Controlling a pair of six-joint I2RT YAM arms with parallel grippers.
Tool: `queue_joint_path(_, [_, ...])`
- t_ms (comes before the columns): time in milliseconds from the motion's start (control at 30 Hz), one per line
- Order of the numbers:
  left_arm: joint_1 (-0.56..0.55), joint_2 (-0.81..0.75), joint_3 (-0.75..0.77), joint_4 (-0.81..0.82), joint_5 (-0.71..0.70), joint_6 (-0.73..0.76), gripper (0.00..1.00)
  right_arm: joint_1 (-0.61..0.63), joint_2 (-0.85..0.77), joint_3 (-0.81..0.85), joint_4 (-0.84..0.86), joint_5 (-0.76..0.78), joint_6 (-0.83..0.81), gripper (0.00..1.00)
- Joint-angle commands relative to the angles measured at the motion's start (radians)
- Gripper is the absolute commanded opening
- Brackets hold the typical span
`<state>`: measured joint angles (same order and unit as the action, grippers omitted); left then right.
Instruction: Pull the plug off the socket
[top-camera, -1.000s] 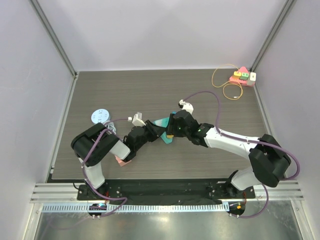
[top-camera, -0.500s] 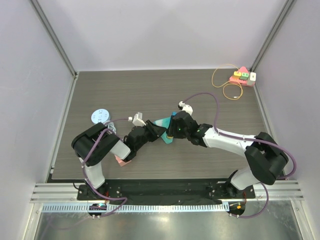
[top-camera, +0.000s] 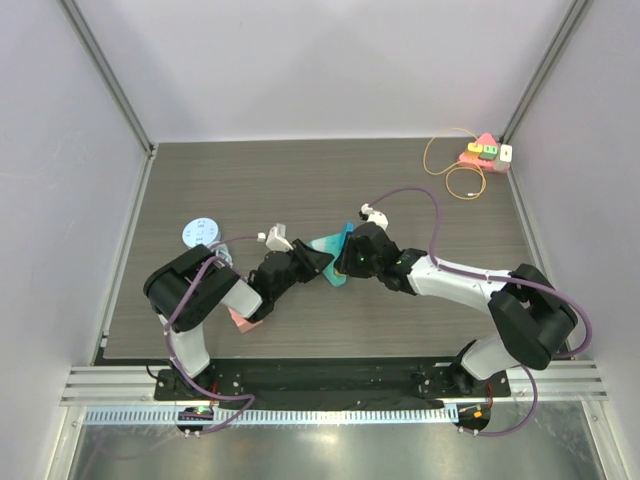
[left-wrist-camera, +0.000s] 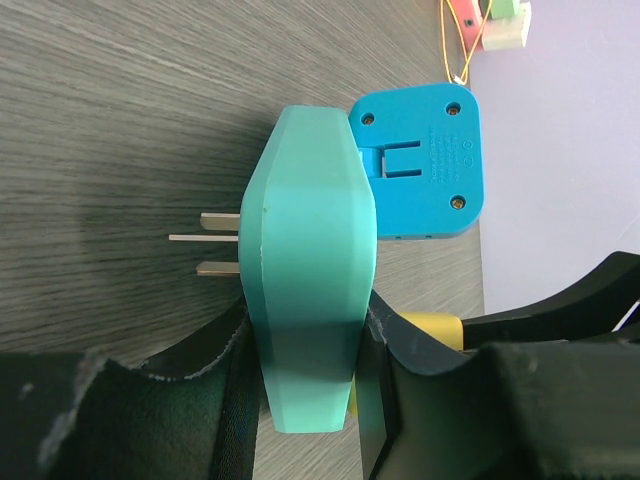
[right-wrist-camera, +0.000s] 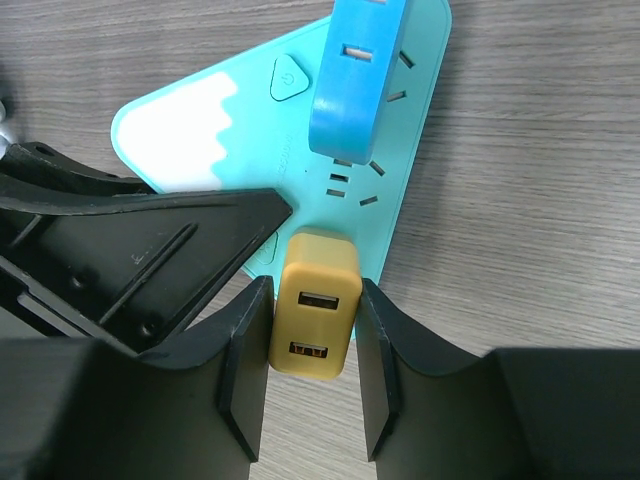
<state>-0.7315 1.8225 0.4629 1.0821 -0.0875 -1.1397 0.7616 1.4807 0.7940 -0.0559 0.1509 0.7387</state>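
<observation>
Dark wood-grain table (top-camera: 250, 180) fills the floor of an enclosure with plain white walls (top-camera: 320, 70). The left arm (top-camera: 195, 290) and right arm (top-camera: 470, 285) reach inward and meet near the table centre.

The teal, roughly triangular socket (top-camera: 327, 243) sits between them. The left gripper (left-wrist-camera: 305, 330) is closed down to the thickness of the socket (left-wrist-camera: 310, 230), one finger against each flat face. In the left wrist view the socket is edge-on. Three metal prongs (left-wrist-camera: 215, 240) project from one face and the blue plug (left-wrist-camera: 420, 165) stands on the other. Whether the socket rests on the table cannot be determined.

The right gripper (right-wrist-camera: 313, 290) is closed to the width of the yellow plug (right-wrist-camera: 315, 315), with both fingers against its sides. The yellow plug is seated in the socket (right-wrist-camera: 200, 130) near one corner. The blue plug (right-wrist-camera: 355, 75) is seated further along the same face.

Far right corner: a second, pink socket (top-camera: 484, 153) with a looped yellow cable (top-camera: 450, 170). Left side: a pale blue disc (top-camera: 203, 231). A pink object (top-camera: 240, 320) lies partly under the left arm.
</observation>
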Motion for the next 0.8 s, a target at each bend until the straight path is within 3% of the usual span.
queue_joint_path(0, [-0.009, 0.029, 0.014, -0.125, -0.02, 0.072, 0.0, -0.008, -0.022, -0.015, 0.042, 0.001, -0.005, 0.26])
queue_joint_path(167, [-0.011, 0.031, 0.025, -0.146, -0.04, 0.086, 0.0, -0.013, -0.022, -0.013, 0.044, -0.004, -0.004, 0.13])
queue_joint_path(233, [-0.009, 0.035, 0.033, -0.159, -0.053, 0.089, 0.0, -0.016, -0.028, -0.012, 0.044, -0.004, -0.01, 0.01])
queue_joint_path(767, [0.049, 0.077, 0.071, -0.177, -0.077, 0.113, 0.0, -0.145, -0.207, -0.09, 0.044, -0.074, -0.013, 0.01])
